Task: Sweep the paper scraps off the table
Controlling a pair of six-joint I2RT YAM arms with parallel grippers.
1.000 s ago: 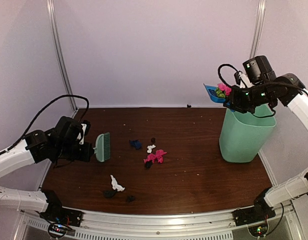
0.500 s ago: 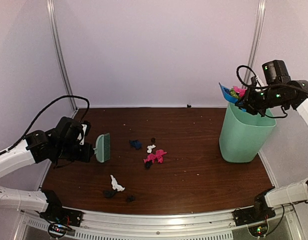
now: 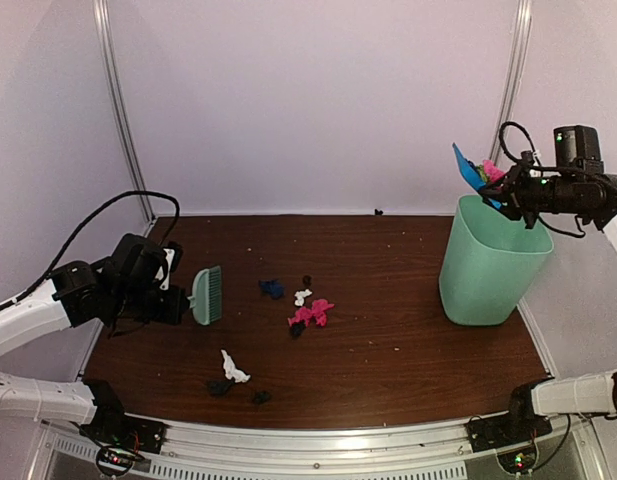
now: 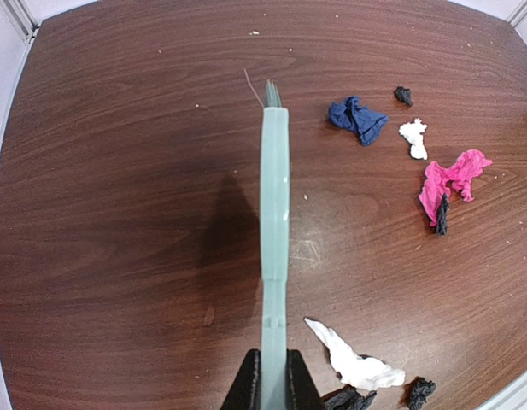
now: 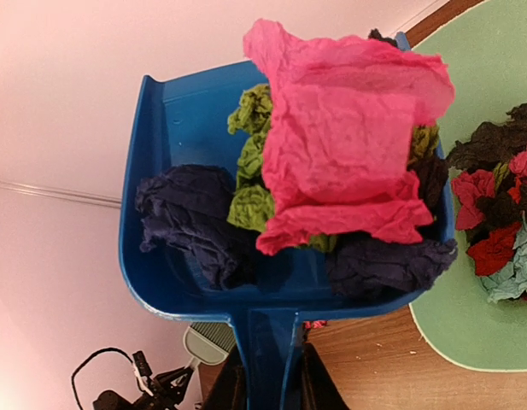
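Observation:
My right gripper [image 3: 521, 196] is shut on the handle of the blue dustpan [image 3: 468, 168], tilted steeply over the rim of the mint-green bin [image 3: 488, 265]. In the right wrist view the dustpan [image 5: 173, 171] holds pink [image 5: 344, 154], green and dark blue paper scraps; more scraps lie inside the bin [image 5: 494, 222]. My left gripper [image 3: 176, 298] is shut on the mint-green hand brush [image 3: 206, 294], held above the left of the table [image 3: 408, 350]. Paper scraps remain on the table: dark blue [image 4: 357, 117], white [image 4: 413, 137], pink [image 4: 451, 181], white [image 4: 353, 362] and black [image 4: 419, 392].
The silver rail [image 3: 318, 445] runs along the near table edge. White walls with metal posts [image 3: 123, 120] enclose the back and sides. The left arm's black cable [image 3: 98, 215] loops above the table's left side.
My right gripper has carried the dustpan right and up, still over the bin's rim, and tilted it steeper. The left arm and brush have not moved.

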